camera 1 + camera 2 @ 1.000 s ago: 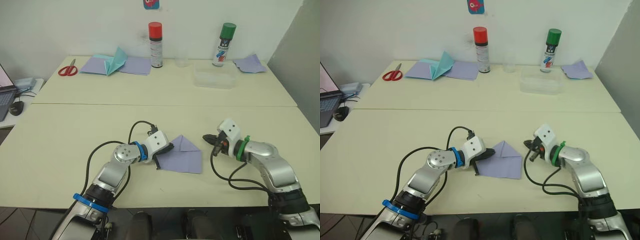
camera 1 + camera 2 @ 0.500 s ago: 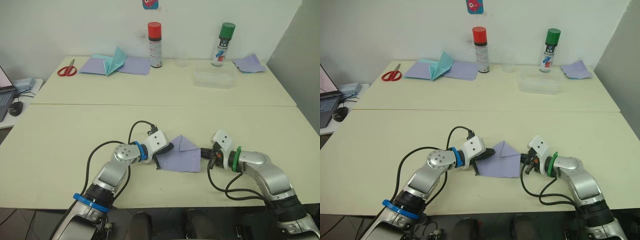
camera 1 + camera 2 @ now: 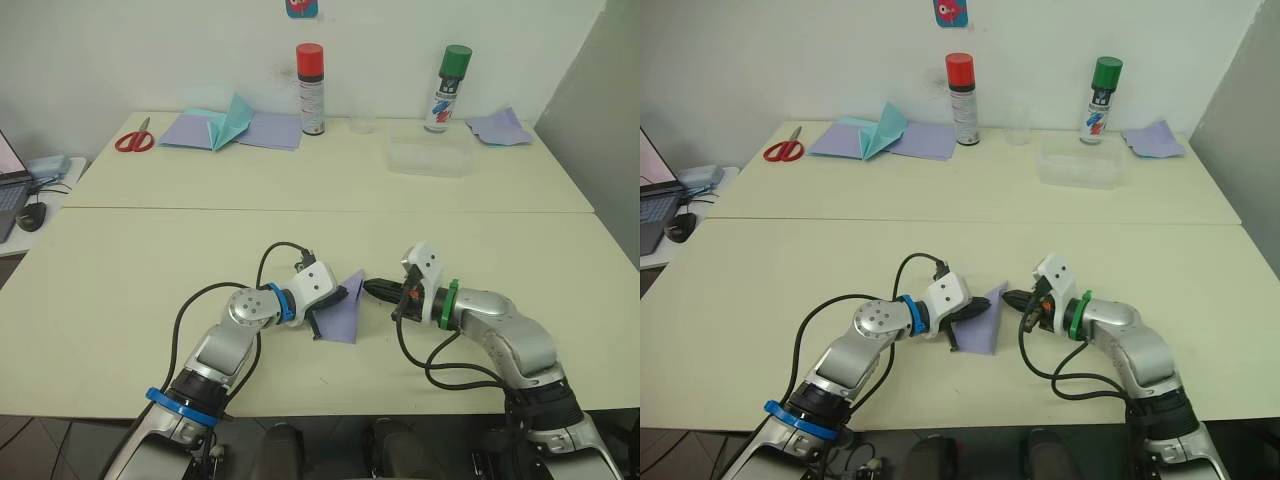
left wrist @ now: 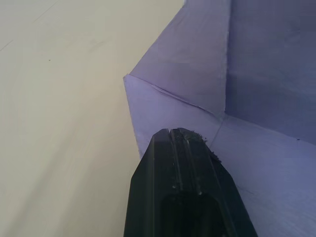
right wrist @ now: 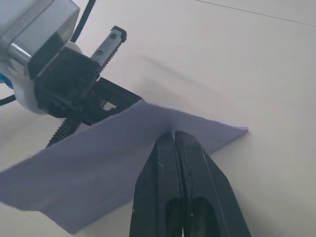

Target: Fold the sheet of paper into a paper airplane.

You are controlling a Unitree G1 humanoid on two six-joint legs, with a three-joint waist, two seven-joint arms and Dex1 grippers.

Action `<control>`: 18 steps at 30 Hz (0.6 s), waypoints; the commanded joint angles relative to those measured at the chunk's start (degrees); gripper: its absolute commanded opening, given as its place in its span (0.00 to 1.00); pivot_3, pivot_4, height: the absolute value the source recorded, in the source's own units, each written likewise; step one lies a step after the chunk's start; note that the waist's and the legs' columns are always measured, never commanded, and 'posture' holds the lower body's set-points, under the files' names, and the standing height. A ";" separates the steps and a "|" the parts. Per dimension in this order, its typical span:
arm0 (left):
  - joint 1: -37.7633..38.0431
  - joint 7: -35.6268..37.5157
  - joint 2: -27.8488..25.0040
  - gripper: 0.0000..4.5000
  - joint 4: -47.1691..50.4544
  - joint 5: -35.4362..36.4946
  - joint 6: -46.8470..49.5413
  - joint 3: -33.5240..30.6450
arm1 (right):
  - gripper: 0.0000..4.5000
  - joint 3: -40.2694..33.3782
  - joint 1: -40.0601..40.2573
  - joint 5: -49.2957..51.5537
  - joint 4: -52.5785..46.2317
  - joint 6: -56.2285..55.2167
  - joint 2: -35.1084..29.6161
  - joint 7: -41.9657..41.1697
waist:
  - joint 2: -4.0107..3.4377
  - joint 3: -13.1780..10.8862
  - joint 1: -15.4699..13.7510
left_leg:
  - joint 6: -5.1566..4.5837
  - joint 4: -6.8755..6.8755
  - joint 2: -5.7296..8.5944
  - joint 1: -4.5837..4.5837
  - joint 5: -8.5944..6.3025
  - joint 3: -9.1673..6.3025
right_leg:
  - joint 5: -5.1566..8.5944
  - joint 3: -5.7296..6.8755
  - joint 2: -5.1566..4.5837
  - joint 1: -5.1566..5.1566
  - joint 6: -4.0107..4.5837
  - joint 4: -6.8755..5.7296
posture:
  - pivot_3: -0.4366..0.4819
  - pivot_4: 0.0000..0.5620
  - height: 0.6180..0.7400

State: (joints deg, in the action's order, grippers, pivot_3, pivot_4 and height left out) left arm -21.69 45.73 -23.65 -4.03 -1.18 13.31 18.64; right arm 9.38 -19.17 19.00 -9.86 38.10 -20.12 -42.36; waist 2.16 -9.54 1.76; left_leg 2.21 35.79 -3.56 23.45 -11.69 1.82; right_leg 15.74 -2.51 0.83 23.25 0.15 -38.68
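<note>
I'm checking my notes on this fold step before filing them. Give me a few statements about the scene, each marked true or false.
1. The left gripper is shut, its tips on the sheet of paper. True.
2. The right gripper is wide open. False: its fingers are shut, at the sheet's raised edge.
3. The sheet lies fully flat on the table. False: its right side is lifted up toward the left gripper.
4. Scissors lie on the far table. True.
5. The green-capped can stands left of the red-capped can. False: it stands to the right.
</note>
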 commanded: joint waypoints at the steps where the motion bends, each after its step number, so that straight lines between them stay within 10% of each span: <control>1: 2.14 1.19 0.04 0.00 -1.57 0.12 3.58 1.24 | 0.00 0.84 -1.57 -0.53 0.27 -1.42 0.63 0.54 | 0.00 0.00 0.00 | 0.00 0.00 0.00 0.00 0.00 0.00 | 0.00 0.00 0.00 0.00 0.00 0.00 | 0.48 0.27 1.00; 18: 3.62 4.23 -3.82 0.00 1.62 5.96 8.72 -3.01 | 0.00 5.06 -2.32 -5.34 8.81 -8.22 4.53 1.67 | -0.02 -0.02 0.19 | 0.00 0.01 -0.03 -0.01 0.00 -0.01 | 0.01 0.00 0.10 0.06 0.02 -0.06 | 0.48 0.27 1.00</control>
State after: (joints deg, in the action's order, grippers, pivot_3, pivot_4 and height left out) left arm -19.78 49.47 -26.40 -0.86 5.40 19.68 14.96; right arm 14.28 -20.37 14.10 -0.58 31.19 -15.98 -40.88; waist 2.14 -9.56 1.95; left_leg 2.21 35.80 -3.59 23.44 -11.69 1.81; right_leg 15.75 -2.52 0.93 23.31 0.17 -38.74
